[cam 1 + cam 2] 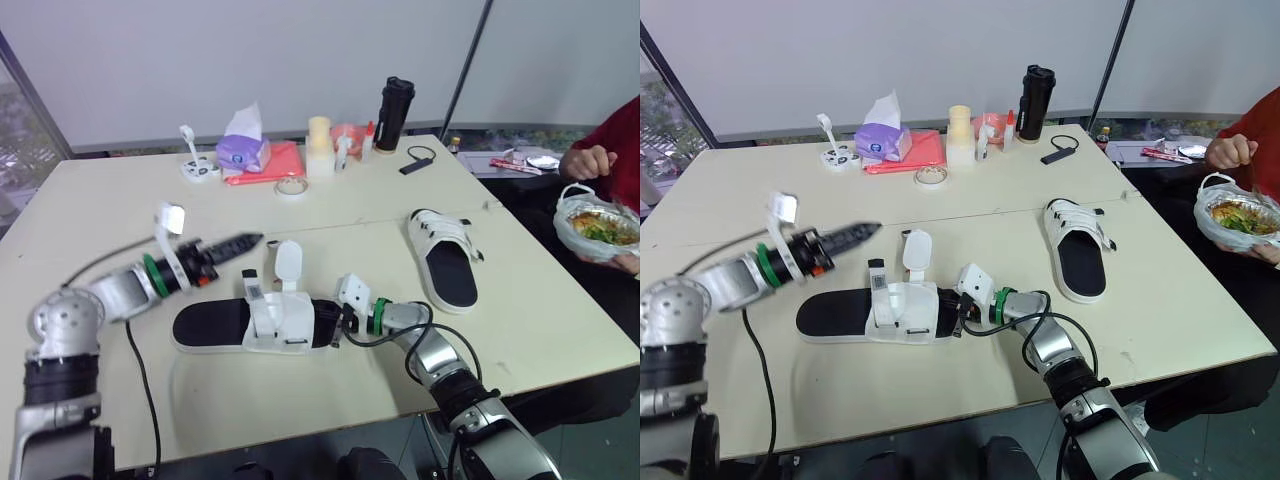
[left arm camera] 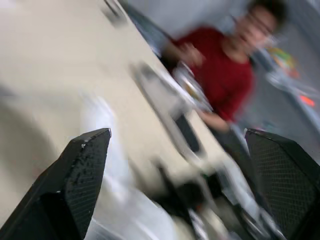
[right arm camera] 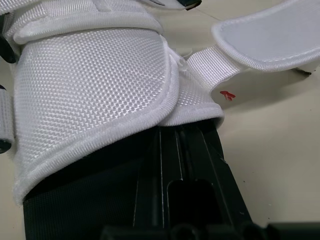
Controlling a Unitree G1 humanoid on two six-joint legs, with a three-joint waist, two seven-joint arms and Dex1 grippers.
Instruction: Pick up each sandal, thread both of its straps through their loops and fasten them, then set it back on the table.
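Contact first: the right end effector (image 1: 338,322) is pushed against the toe end of the near sandal (image 1: 250,325). In the right wrist view it reaches in under the white mesh upper (image 3: 95,85), over the black footbed, and it is clenched. The sandal lies flat near the front edge of the bench (image 1: 100,200). Both straps are loose: a broad rounded strap (image 1: 288,265) stands upright, and a narrower strap (image 1: 252,285) with a dark tip rises just beside it. The left end effector (image 1: 248,241) hovers above the bench behind the sandal's heel half. It points toward the straps without touching them, and it is released: its wrist view shows the two black fingers (image 2: 82,190) spread wide with nothing between them. The second sandal (image 1: 445,258) rests on the right half of the bench, close to the right arm. Along the far side stand a tissue pack (image 1: 243,150) on a red sheet (image 1: 285,160), a tape roll (image 1: 291,187), a cream cup (image 1: 319,145) and a black bottle (image 1: 395,113). At the right edge a person in a red sleeve (image 1: 625,140) holds a bagged food container (image 1: 595,225).
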